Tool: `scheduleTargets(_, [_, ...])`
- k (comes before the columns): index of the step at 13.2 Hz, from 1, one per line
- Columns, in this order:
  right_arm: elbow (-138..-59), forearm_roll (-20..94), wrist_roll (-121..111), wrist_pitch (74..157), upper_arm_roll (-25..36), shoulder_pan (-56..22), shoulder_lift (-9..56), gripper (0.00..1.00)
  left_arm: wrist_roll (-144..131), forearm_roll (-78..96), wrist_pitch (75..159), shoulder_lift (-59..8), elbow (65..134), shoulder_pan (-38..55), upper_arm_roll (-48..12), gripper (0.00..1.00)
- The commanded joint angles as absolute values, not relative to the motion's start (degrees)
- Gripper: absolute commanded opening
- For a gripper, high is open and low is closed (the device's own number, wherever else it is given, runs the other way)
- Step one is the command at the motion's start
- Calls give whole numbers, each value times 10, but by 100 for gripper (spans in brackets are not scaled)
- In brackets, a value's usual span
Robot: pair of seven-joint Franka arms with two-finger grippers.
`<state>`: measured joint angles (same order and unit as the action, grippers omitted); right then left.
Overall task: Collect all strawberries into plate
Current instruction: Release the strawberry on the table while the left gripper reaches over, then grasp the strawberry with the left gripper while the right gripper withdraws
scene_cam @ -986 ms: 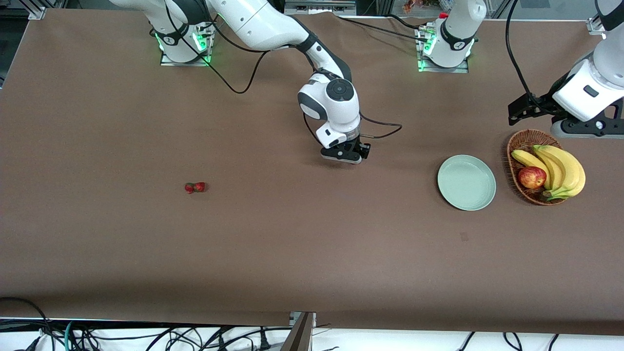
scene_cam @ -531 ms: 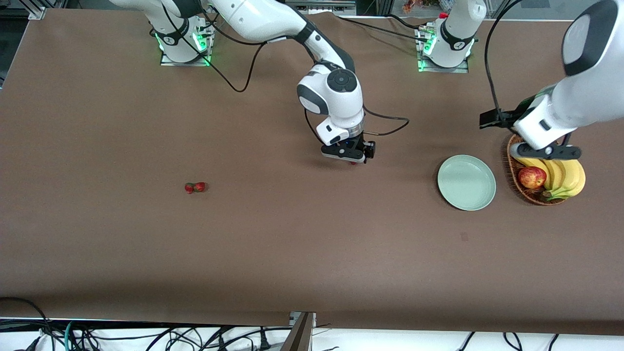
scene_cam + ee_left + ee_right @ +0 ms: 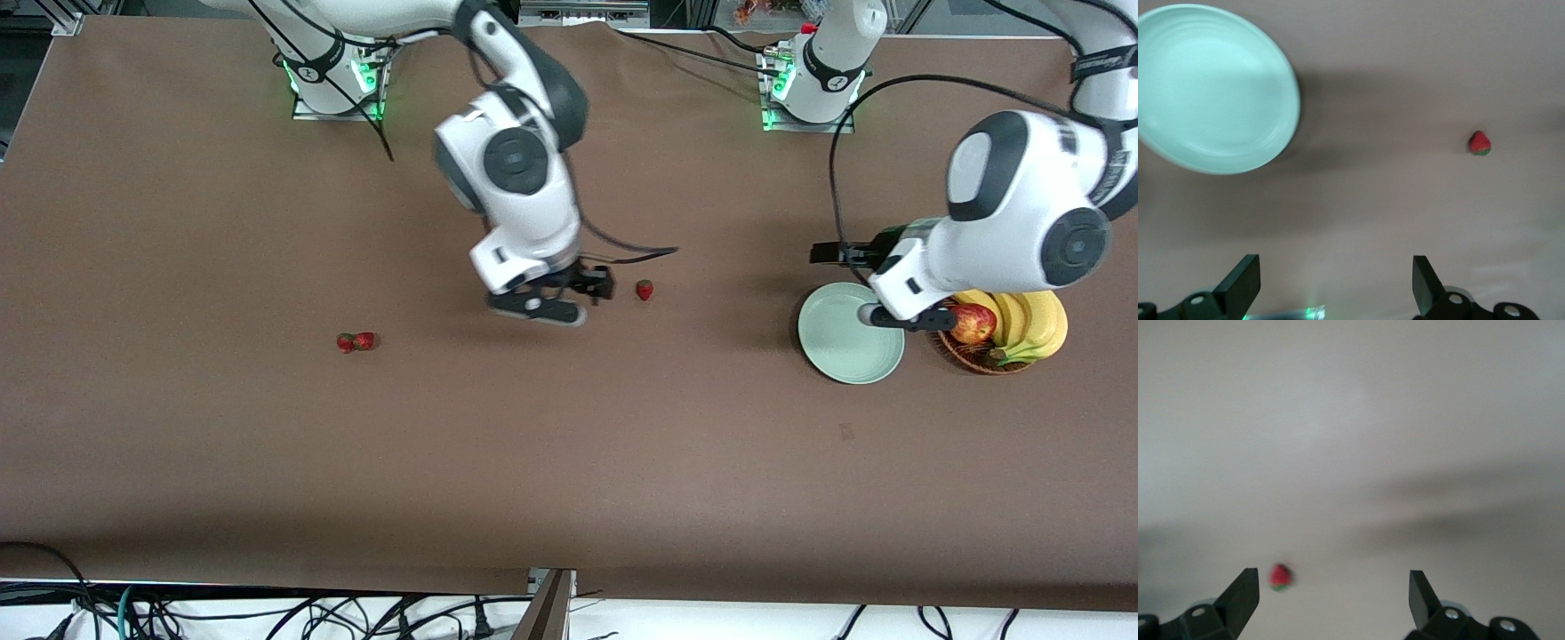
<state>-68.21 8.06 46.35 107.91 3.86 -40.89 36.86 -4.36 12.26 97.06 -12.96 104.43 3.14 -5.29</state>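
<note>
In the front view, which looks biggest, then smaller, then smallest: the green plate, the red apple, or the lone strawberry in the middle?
1. Round pale mint-green plate
2. Round red apple in the brown wicker basket
3. Tiny red strawberry with green cap

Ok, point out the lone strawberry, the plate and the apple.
lone strawberry (image 3: 644,290): front view, middle of the red body.
plate (image 3: 840,342): front view, bare floor of the dish.
apple (image 3: 973,323): front view, red skin facing up.

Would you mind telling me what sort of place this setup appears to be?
Most likely a robotics lab bench, not a kitchen: two arms bolted to a table under a brown cover, loose cables hanging along its edge, and staged props, namely a plate, strawberries and a fruit basket.
</note>
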Motion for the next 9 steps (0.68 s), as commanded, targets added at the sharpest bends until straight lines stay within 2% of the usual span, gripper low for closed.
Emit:
scheduleTargets(1, [-713,95,357,1002,32,-351,311,99,-128,128,1046,-96,1111,32,-111,100])
scheduleTargets(5, [-784,95,233,958,33,-275,230,99,-222,32,1188,-126,1137,33,-205,100])
scheduleTargets(9, [-940,84,143,959,33,-214,87,100,-246,16,1333,-215,1138,73,-225,100])
